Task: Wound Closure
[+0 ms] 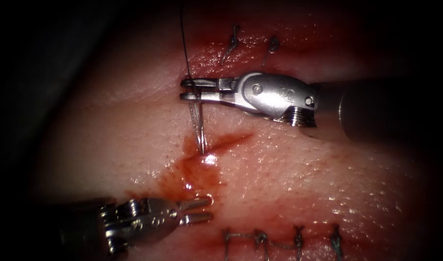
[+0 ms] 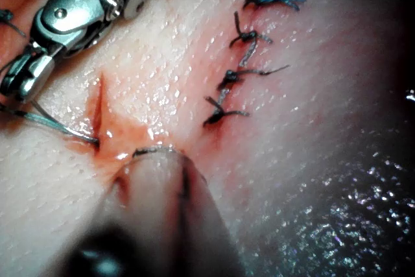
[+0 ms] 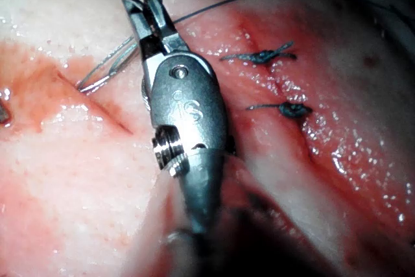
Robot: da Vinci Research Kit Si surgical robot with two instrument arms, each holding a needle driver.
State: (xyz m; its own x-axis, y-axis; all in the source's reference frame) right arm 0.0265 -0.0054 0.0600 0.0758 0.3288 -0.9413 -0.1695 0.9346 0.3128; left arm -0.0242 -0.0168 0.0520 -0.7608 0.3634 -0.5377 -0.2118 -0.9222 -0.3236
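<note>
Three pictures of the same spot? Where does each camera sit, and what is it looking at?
Endoscope: above and in front of the tissue; right tool's jaws parted, with thread around them, left tool open, holding nothing.
Left wrist: on the left arm, looking along its shaft.
Right wrist: on the right arm, behind its tool.
All share the cut.

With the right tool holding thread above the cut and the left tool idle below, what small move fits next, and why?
Probably draw the right tool a little farther from the cut. Its jaws are parted within a loop of the thread, whose strands run taut down into the tissue at the cut. The left tool, jaws open, holds nothing. I cannot make out the needle.
</note>
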